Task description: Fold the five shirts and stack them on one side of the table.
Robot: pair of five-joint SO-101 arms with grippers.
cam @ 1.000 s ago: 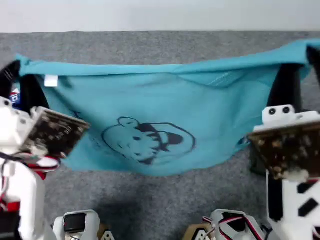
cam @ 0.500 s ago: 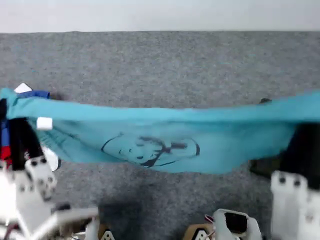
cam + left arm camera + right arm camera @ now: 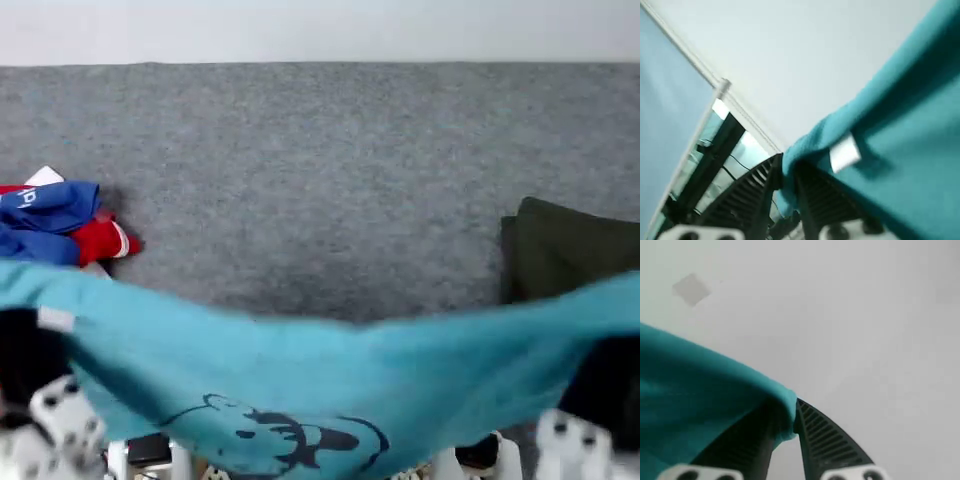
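The wide teal cotton shirt has swept from the far half of the grey felt-covered table to its near edge. A second ago its top hem was stretched across the far part of the table, with the body and the dark cartoon print hanging over the middle. Half a second ago that hem had come to mid-table. Now it runs across the near strip, sagging slightly in the centre, and the print sits right at the near edge.

The shirt is held up off the table at both ends. The left gripper has its jaws pinched tight on a bunched corner of the teal cloth, just beside the small white label. The right gripper is likewise clamped on the opposite corner, with fabric wedged between its black ribbed fingers.

The pull-back has uncovered what the cloth hid earlier. A crumpled blue garment touching a red one lies at the left edge. A dark green folded shirt rests at the right edge.

For the task, this suggests the teal shirt is only being spread taut, probably so it can be laid flat. No fold in it is made yet. The green shirt looks like the start of the stack.
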